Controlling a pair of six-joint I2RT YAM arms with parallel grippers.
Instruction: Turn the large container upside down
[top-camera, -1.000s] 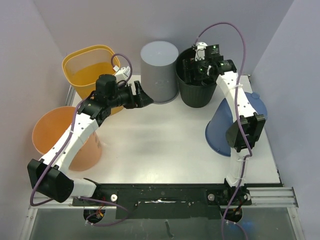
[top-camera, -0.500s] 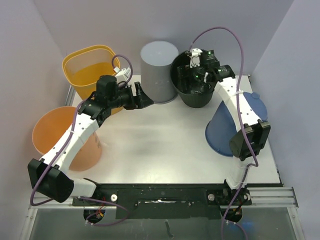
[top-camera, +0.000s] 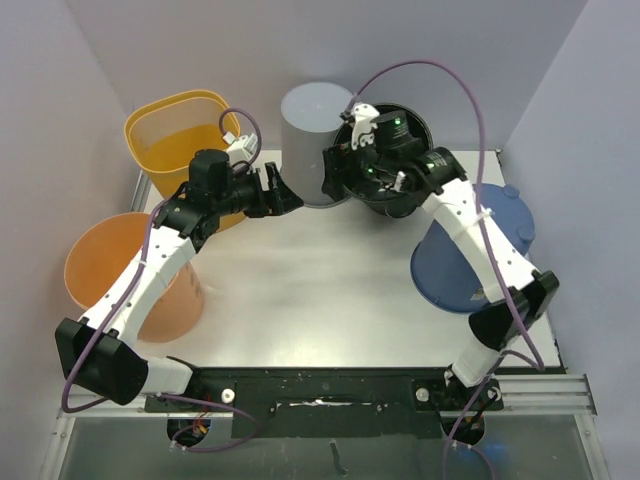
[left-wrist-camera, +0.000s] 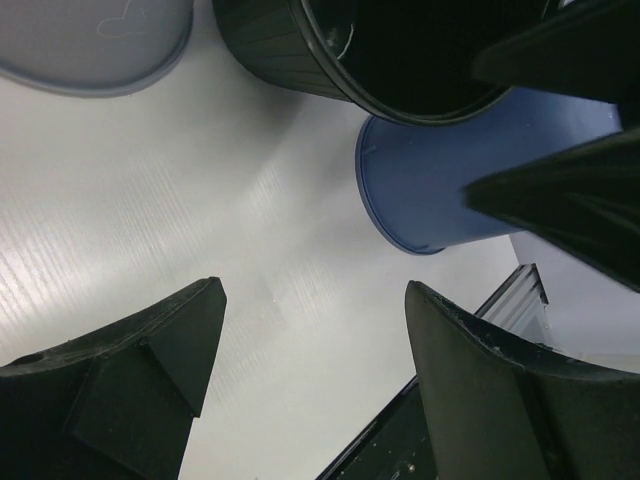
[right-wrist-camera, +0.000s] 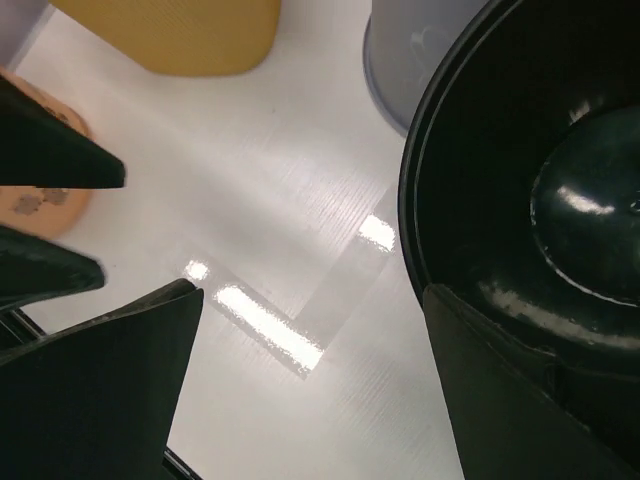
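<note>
Since the black bin (top-camera: 398, 205) stands mouth up at the far edge of the desk (top-camera: 320, 290), between the grey bin (top-camera: 318, 135) on its left and the blue bin (top-camera: 450, 265) on its right, I take it for the container to be turned over. The right fingers (right-wrist-camera: 100, 390) are spread wide at its near-left rim. In the right wrist view one finger sits outside over the bare desk and the other inside the mouth, so they straddle the rim but are not closed on it. The left fingers (left-wrist-camera: 130, 380) are likewise released, hovering over the desk just beside the grey bin and grasping nothing. The bin looks like thin moulded plastic, so it is probably light for its size. Its wall is likely to flex a little, while the rolled rim is stiffer. The glossy inside and tapered outside suggest a slippery surface, so the rim looks like the best place to take hold, pinched between the inner and outer finger. Tipped from one side, the bin may swing or twist in the grasp. The grey bin stands close enough to be knocked, so rolling it toward the bare middle of the desk seems safer.
</note>
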